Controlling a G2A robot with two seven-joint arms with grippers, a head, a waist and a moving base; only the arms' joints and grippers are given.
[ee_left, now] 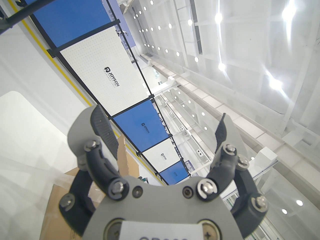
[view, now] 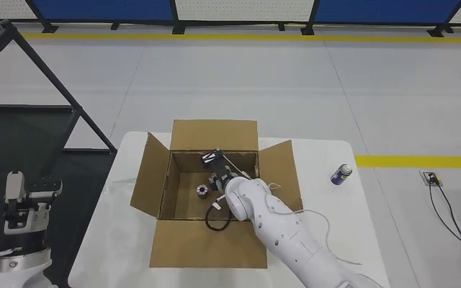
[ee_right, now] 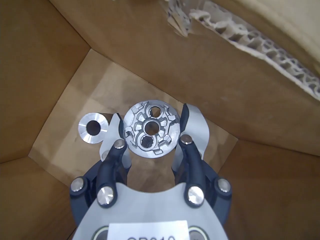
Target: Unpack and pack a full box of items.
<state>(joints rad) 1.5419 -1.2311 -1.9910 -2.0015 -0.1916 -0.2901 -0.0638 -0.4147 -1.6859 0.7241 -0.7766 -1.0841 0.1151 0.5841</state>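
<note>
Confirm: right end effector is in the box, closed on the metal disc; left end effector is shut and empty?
No: left wrist view shows the left end effector open, not shut. Rest holds: right end effector in the box, closed on the metal disc.

The white table in front of me has rounded corners. An open cardboard box sits on it, somewhat left of the middle, with all four flaps spread outward. The near flap points toward me and the far flap toward the table's back edge. A small can with a pale cap stands upright near the far right corner. It is well apart from the box, past the right flap, with bare tabletop between them.
</note>
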